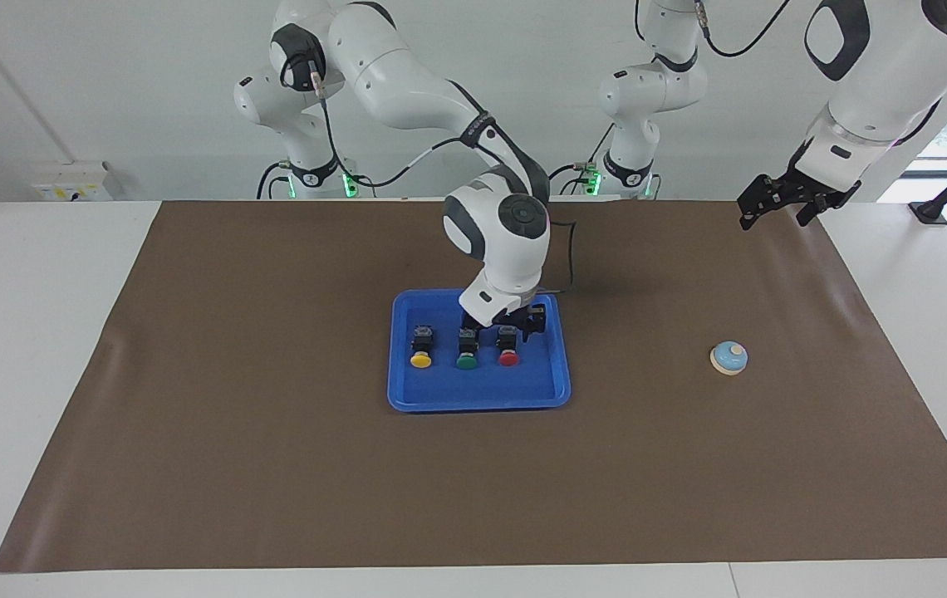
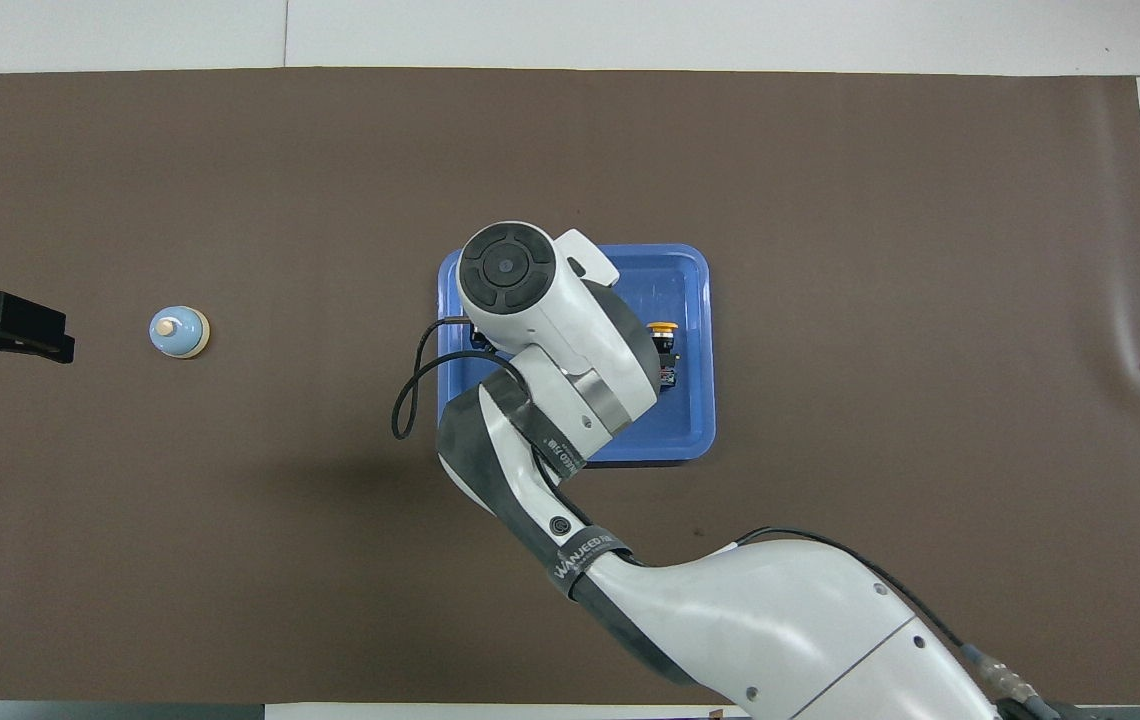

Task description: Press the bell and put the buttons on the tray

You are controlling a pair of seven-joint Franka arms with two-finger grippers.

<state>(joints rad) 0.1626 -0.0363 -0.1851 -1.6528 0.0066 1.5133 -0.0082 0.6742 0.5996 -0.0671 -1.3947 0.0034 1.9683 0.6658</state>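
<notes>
Sitting in the tray (image 1: 407, 390): 3 buttons (image 1: 466, 347). Right claw (image 1: 518, 325) over the red one, open. Left claw (image 1: 782, 204) spread apart, 9 o'clock from bell (image 1: 728, 357) in the overhead view.

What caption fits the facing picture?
Three buttons sit on the tray; right gripper low over them, bell apart.

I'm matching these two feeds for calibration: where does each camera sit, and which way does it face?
Facing view: high across the table, looking at the robots; both arms show, right gripper over the tray, left gripper raised.
Overhead view: above the robots' end, looking steeply down; right arm, left gripper show.
Shared: tray, yellow button, bell.
</notes>
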